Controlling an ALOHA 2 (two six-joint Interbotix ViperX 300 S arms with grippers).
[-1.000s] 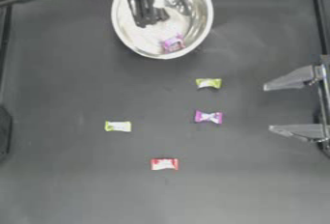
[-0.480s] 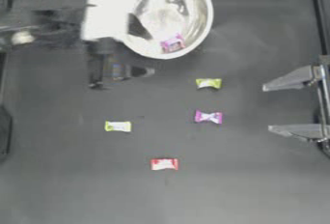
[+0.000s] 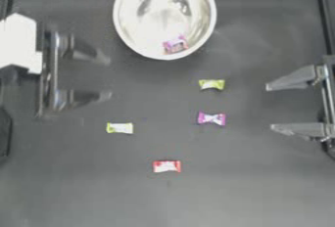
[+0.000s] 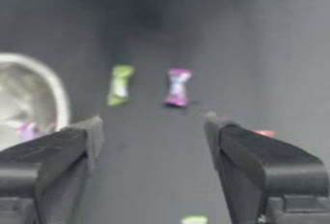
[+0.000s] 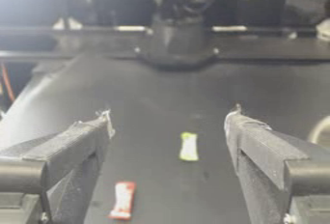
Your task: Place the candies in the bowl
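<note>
- Bowl [image 3: 163, 15]: sits at 12 o'clock on the dark surface [image 3: 262, 187]. One pink-purple candy [image 3: 175, 45] lies inside it, near the rim facing the centre.
- Candies outside the bowl: four lie on the surface. A yellow-green candy [image 3: 211, 84] is just right of centre; a second pink-purple candy [image 3: 211, 119] is just below it; another yellow-green candy [image 3: 120, 128] lies toward 8 o'clock; the red candy [image 3: 167, 166] lies toward 6 o'clock.
- Left claw [image 3: 105, 74]: at 9 o'clock, jaws released and holding nothing, pointing toward the centre.
- Right claw [image 3: 270, 108]: at 3 o'clock, jaws spread wide, empty, apparently idle.
- Step in hand (judgement): drawing the left claw back from the bowl toward the left edge. The yellow-green candy at 8 o'clock looks nearest. A sound grasp would straddle the wrapped body rather than a twisted end, descend until the tips almost touch the surface, then close.
- Progress (judgement): one of five delivered.
</note>
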